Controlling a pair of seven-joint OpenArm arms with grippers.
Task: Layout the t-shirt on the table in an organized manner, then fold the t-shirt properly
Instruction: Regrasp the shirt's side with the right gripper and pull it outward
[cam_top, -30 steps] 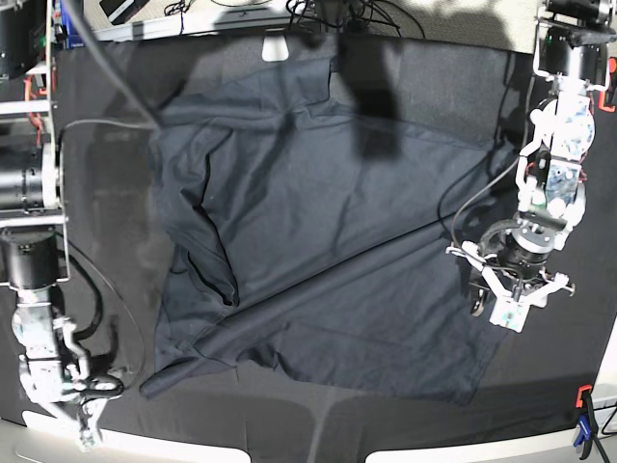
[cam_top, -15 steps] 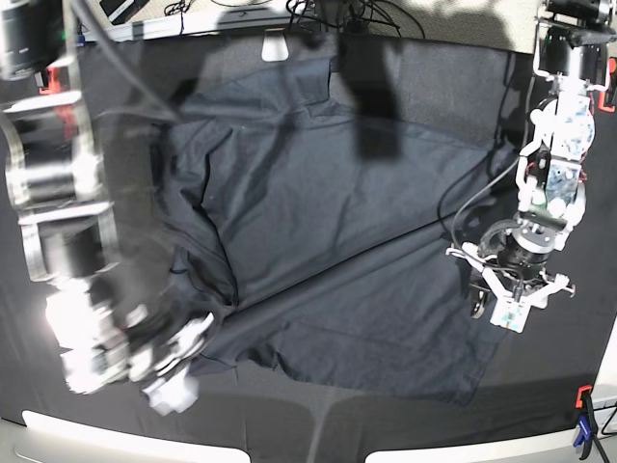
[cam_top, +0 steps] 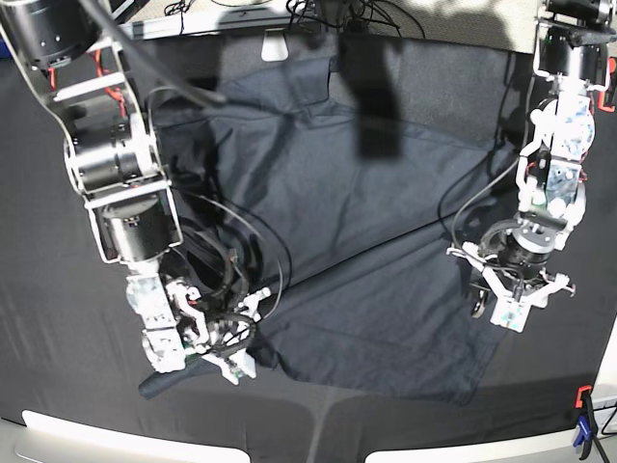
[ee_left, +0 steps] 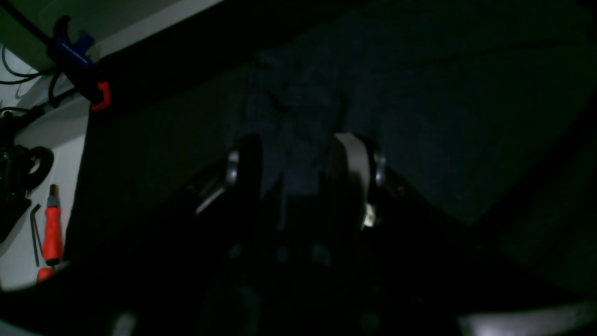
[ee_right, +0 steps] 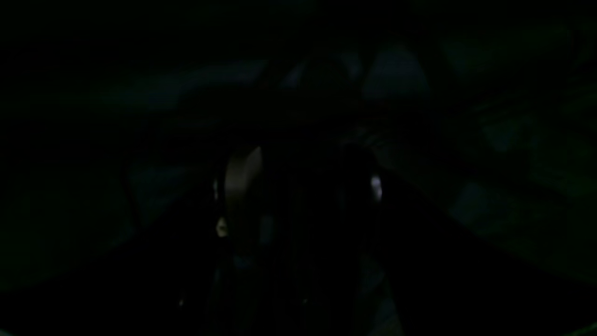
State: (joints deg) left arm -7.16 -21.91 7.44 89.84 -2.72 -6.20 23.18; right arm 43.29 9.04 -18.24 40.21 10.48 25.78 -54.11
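Soft cotton, the t-shirt (cam_top: 357, 241) drapes; take its near-left hem. Left gripper (ee_left: 303, 158) apart over the cloth; right gripper (cam_top: 234, 340): cannot tell.

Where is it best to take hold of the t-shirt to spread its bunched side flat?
Probably the rolled lower corner of the t-shirt, near the right tool. The cloth there is bunched into a raised ridge on the table, so something stands up to pinch. Come from above and from the outer edge, then pull outward.
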